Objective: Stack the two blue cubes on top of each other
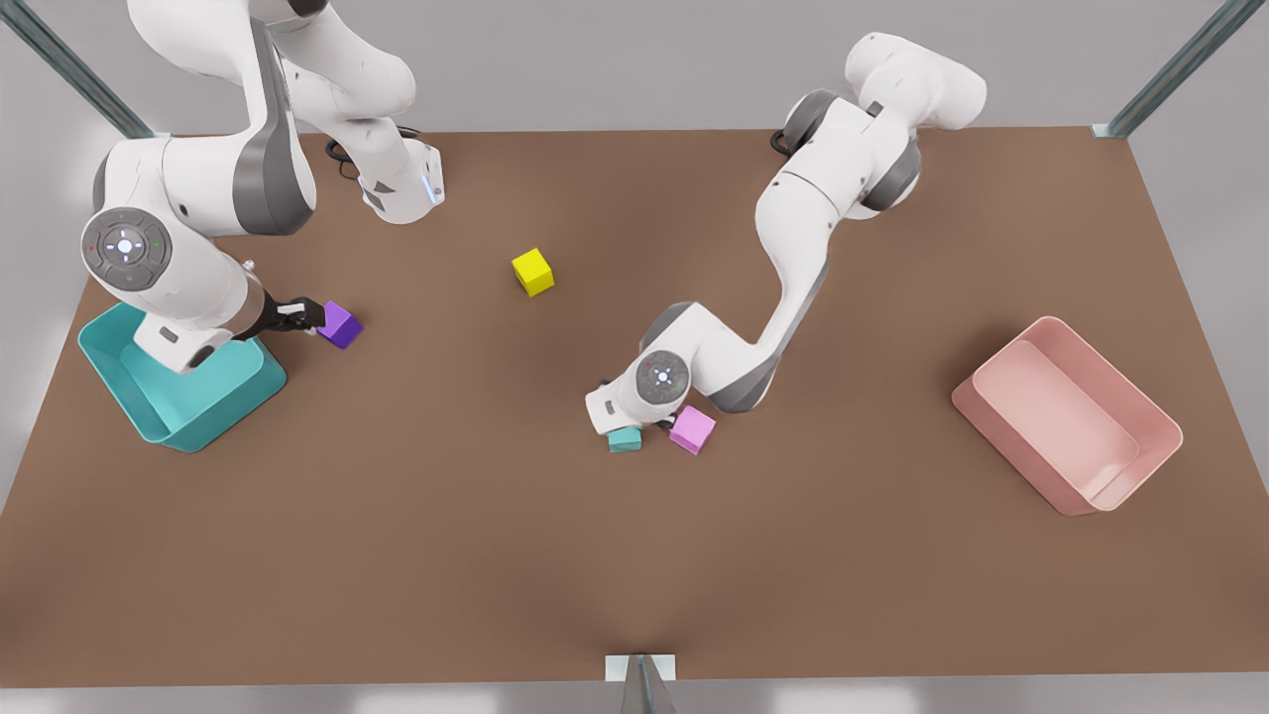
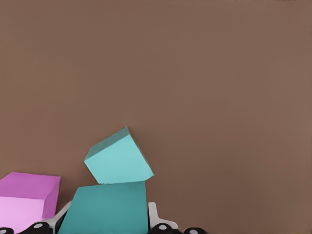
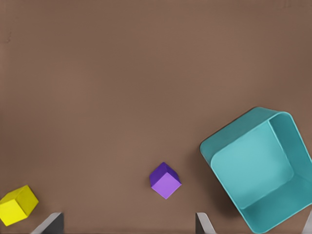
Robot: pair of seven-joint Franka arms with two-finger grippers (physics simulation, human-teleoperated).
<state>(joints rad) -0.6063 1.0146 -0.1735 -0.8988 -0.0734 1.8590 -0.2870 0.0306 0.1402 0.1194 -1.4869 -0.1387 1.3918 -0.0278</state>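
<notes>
1. one brown counter [image 1: 634, 555] carries two bins: one teal bin [image 1: 213, 397], one pink bin [image 1: 1076, 421].
2. right gripper [image 3: 129, 225] hangs spread wide, holding nothing, above one purple cube [image 3: 165, 181] near the teal bin.
3. left gripper [image 2: 105, 225] clasps one blue cube [image 2: 105, 209]; the second blue cube [image 2: 118, 158] touches it, tilted, beside one pink cube [image 2: 27, 200].
4. one yellow cube [image 1: 532, 272] sits apart.

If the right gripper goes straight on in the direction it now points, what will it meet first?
Probably the purple cube, lying on the table ahead of the right gripper, between its open fingers; depth is unclear. The left gripper is at the two blue cubes.

One cube [image 2: 118, 160] tilted atop another [image 2: 105, 208].
</notes>
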